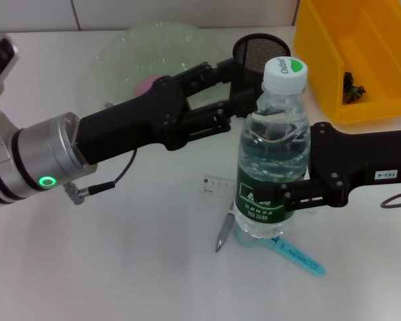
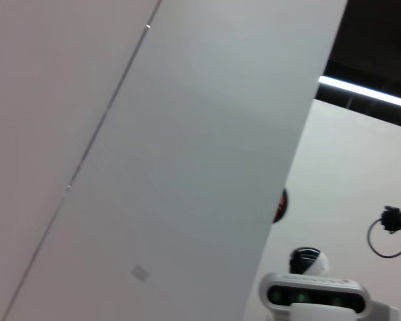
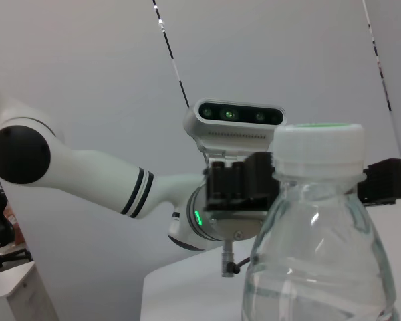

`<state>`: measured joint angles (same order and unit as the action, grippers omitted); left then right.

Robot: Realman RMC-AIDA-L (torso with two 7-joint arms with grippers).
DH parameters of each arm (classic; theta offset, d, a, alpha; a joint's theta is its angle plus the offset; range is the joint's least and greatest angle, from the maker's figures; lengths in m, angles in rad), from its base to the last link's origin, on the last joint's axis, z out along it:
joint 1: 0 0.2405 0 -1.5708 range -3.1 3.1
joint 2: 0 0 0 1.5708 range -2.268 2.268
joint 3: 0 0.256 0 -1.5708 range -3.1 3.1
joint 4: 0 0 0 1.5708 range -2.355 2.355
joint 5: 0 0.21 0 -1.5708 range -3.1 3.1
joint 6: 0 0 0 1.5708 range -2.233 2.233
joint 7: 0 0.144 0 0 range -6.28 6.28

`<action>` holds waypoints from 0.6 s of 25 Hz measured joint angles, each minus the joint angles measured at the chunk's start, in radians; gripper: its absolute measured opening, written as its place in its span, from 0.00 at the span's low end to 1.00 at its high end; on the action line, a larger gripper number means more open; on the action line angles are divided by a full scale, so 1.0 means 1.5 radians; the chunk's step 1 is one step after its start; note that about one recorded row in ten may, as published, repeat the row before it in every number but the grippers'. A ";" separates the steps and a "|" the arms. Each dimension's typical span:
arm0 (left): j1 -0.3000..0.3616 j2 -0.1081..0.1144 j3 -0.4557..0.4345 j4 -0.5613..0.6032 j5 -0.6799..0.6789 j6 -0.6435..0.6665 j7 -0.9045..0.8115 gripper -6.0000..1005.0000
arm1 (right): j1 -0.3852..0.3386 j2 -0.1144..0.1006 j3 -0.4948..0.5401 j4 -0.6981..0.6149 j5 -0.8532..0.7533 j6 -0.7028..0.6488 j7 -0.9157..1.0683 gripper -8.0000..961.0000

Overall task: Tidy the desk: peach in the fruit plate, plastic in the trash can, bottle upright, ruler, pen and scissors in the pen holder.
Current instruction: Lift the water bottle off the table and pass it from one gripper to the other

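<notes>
A clear water bottle point(image 1: 273, 150) with a white cap and green label is held upright above the table's middle. My right gripper point(image 1: 285, 192) reaches in from the right and is shut on the bottle at label height. My left gripper point(image 1: 246, 88) is open, its tips just left of the bottle's shoulder, in front of the black mesh pen holder point(image 1: 257, 48). The right wrist view shows the bottle point(image 3: 317, 221) with the left fingers point(image 3: 237, 184) behind it. A pink peach point(image 1: 147, 84) lies in the green fruit plate point(image 1: 120, 50). The clear ruler point(image 1: 217, 183), the pen point(image 1: 224, 231) and the blue-handled scissors point(image 1: 295, 255) lie on the table below the bottle.
A yellow bin point(image 1: 381, 40) stands at the back right with a small dark thing point(image 1: 353, 87) inside. The left wrist view shows mostly a wall panel point(image 2: 187, 134), with a ceiling light and one of my own cameras.
</notes>
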<state>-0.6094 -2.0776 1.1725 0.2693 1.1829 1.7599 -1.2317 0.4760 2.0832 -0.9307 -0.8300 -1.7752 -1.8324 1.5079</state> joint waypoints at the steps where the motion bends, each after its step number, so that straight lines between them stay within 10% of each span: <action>1: 0.000 0.000 0.000 0.000 0.000 0.000 0.000 0.80 | -0.001 0.000 0.002 -0.001 0.000 -0.004 0.000 0.79; 15: -0.004 0.000 0.014 0.013 0.004 0.020 -0.005 0.78 | 0.011 -0.002 -0.009 -0.019 -0.004 0.009 0.041 0.79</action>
<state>-0.6161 -2.0771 1.1940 0.2894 1.1890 1.7891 -1.2395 0.4927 2.0799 -0.9436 -0.8591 -1.7817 -1.8195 1.5696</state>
